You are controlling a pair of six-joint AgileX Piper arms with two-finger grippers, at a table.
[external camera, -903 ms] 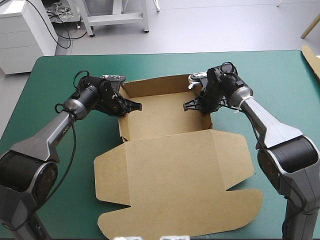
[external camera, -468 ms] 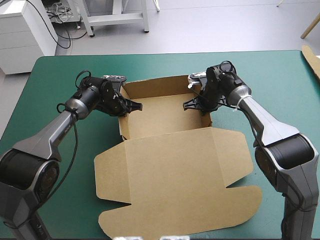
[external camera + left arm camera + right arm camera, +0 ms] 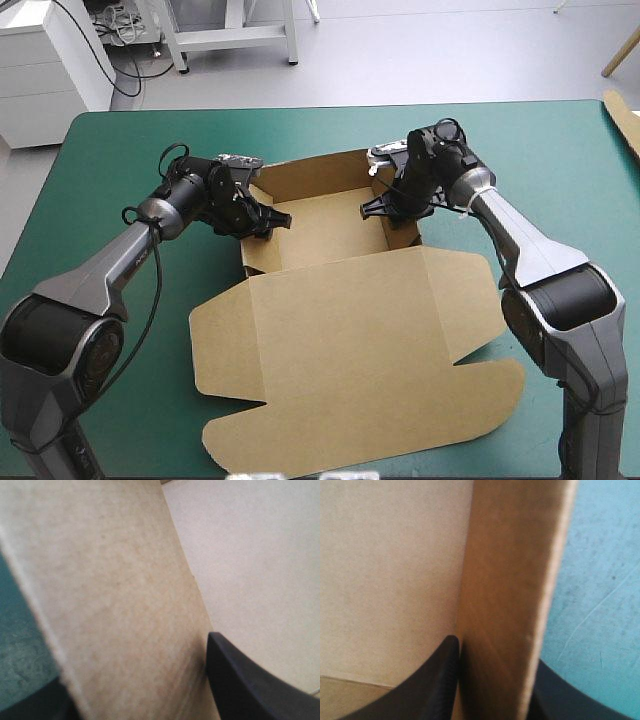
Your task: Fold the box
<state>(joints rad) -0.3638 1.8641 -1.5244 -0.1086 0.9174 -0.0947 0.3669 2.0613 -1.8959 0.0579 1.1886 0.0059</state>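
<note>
Left end effector [image 3: 272,220] and right end effector [image 3: 374,208], each clamped on the box [image 3: 340,330], have edged inward.

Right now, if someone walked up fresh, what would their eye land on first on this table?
The big brown box in the middle of the teal-green table: its far half stands up as an open tray, its lid lies flat toward the near edge. The left gripper is shut on the tray's left wall and the right gripper on its right wall.
</note>
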